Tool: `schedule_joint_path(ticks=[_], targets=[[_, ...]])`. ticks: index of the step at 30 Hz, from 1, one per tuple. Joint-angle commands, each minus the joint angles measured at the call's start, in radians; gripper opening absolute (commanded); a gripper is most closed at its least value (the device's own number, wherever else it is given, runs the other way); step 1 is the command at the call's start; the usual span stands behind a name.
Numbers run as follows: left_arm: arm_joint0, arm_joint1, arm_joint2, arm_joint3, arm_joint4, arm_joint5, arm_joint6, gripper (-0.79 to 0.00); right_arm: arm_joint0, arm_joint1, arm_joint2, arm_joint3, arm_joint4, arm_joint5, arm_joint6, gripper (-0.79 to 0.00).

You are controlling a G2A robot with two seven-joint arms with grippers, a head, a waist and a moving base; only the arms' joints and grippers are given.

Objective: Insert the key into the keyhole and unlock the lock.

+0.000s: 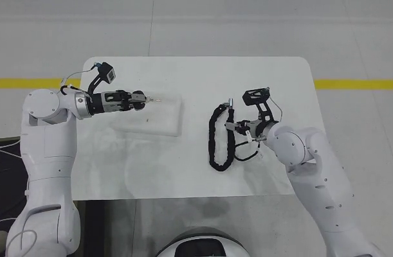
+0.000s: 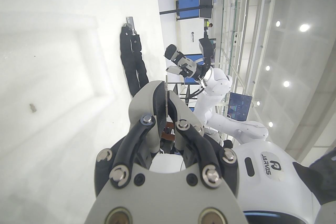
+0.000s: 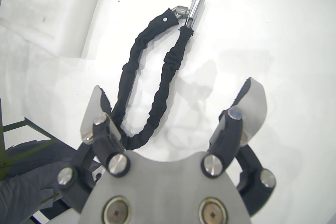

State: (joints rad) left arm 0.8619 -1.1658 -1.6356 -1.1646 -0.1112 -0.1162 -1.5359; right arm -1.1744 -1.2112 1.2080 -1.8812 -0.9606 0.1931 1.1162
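One step occupies you, I'd say, the approach: your left hand (image 1: 143, 99), pinched shut on the key (image 1: 155, 100), hangs well apart from the lock (image 1: 220, 138) on the desk (image 1: 183, 167), your right hand (image 1: 243, 126) gapes empty beside it; next, steady it and align the key.

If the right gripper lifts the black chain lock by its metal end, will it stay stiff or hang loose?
It will probably hang loose: the chain lock lies in a bent, wrinkled loop on the table. Its metal cylinder looks smooth and round, so the fingers of the right gripper might slip.
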Motion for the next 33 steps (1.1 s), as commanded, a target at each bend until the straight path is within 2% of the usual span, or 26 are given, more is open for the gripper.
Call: schedule_joint_path(ticks=[1, 2, 4, 8, 11, 14, 17, 19, 21, 22, 24, 27, 28, 30, 33], targets=[[0.000, 0.000, 0.000, 0.000, 0.000, 0.000, 0.000, -0.785, -0.018, 0.000, -0.003, -0.003, 0.005, -0.004, 0.000, 0.000], [0.000, 0.000, 0.000, 0.000, 0.000, 0.000, 0.000, -0.785, -0.056, 0.001, 0.002, -0.010, 0.015, -0.007, 0.007, 0.000], [0.000, 0.000, 0.000, 0.000, 0.000, 0.000, 0.000, -0.785, -0.030, -0.004, 0.000, 0.019, 0.022, 0.019, 0.063, 0.000], [0.000, 0.000, 0.000, 0.000, 0.000, 0.000, 0.000, -0.785, 0.168, -0.037, -0.081, 0.193, 0.079, 0.085, 0.203, 0.000], [0.000, 0.000, 0.000, 0.000, 0.000, 0.000, 0.000, -0.785, 0.311, -0.069, -0.147, 0.318, 0.120, 0.111, 0.246, 0.000], [0.000, 0.000, 0.000, 0.000, 0.000, 0.000, 0.000, -0.785, 0.397, -0.097, -0.188, 0.397, 0.117, 0.158, 0.286, 0.000], [0.000, 0.000, 0.000, 0.000, 0.000, 0.000, 0.000, -0.785, 0.463, -0.117, -0.233, 0.469, 0.042, 0.207, 0.304, -0.018], [0.000, 0.000, 0.000, 0.000, 0.000, 0.000, 0.000, -0.785, 0.494, -0.132, -0.269, 0.517, -0.003, 0.195, 0.303, -0.154], [0.000, 0.000, 0.000, 0.000, 0.000, 0.000, 0.000, -0.785, 0.510, -0.148, -0.294, 0.565, -0.042, 0.194, 0.295, -0.099], [0.000, 0.000, 0.000, 0.000, 0.000, 0.000, 0.000, -0.785, 0.516, -0.156, -0.305, 0.589, -0.056, 0.189, 0.281, -0.114], [0.000, 0.000, 0.000, 0.000, 0.000, 0.000, 0.000, -0.785, 0.518, -0.173, -0.316, 0.637, -0.069, 0.189, 0.258, -0.175], [0.000, 0.000, 0.000, 0.000, 0.000, 0.000, 0.000, -0.785, 0.527, -0.196, -0.315, 0.706, -0.071, 0.193, 0.223, -0.357], [0.000, 0.000, 0.000, 0.000, 0.000, 0.000, 0.000, -0.785, 0.529, -0.204, -0.312, 0.723, -0.066, 0.188, 0.211, -0.345], [0.000, 0.000, 0.000, 0.000, 0.000, 0.000, 0.000, -0.785, 0.535, -0.217, -0.302, 0.755, -0.063, 0.182, 0.202, -0.443], [0.000, 0.000, 0.000, 0.000, 0.000, 0.000, 0.000, -0.785, 0.537, -0.233, -0.288, 0.783, -0.065, 0.173, 0.191, -0.449]])
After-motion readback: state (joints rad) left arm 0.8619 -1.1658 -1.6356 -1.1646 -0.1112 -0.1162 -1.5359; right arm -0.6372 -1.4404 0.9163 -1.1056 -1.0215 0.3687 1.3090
